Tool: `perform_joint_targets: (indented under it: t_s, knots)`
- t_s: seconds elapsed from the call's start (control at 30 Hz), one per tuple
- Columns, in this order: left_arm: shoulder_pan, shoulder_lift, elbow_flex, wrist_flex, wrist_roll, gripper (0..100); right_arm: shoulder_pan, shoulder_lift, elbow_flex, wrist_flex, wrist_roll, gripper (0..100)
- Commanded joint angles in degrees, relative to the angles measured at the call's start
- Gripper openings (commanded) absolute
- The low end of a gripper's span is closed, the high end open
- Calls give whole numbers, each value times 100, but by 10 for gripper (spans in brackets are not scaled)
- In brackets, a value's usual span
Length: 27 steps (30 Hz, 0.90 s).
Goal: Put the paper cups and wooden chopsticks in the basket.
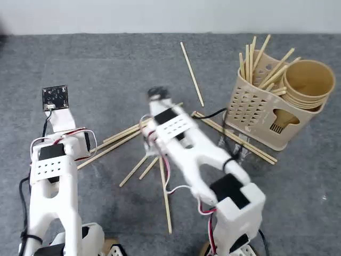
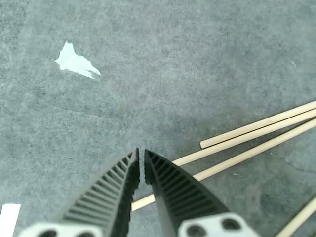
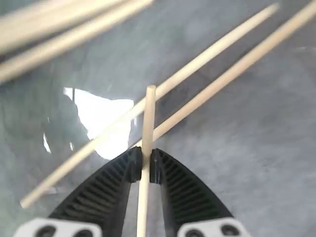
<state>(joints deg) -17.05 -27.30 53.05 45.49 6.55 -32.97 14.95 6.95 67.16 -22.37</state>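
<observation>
Right hand (image 3: pixel 142 157) is pinching one chopstick (image 3: pixel 148 113) over the grey felt bench (image 1: pixel 106 69), left hand (image 2: pixel 140 155) is hovering closed and empty, loose chopsticks (image 1: pixel 192 74) lying near the basket (image 1: pixel 250 106).

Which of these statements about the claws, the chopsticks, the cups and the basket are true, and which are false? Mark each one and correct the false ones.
1. The right claw is shut on a chopstick. True.
2. The left claw grips a chopstick. False: it is shut on nothing, and the chopsticks near it lie on the table.
3. The paper cups sit stacked in the basket. True.
4. Every chopstick is already in the basket. False: several loose chopsticks lie on the table between the arms and beside the basket.
</observation>
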Motion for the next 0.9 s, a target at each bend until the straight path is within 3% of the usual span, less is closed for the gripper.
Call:
perform_joint_targets:
  t_s: [0.0,0.4,0.87]
  knots:
    - [-26,-237,-31,-105,62,18,576,-523,-545,48,-44,9]
    - [-35,-237,-31,-105,62,18,1147,576,-1732,40,-1319,8]
    - [-44,-237,-31,-105,62,18,1270,1604,-2338,136,-1556,10]
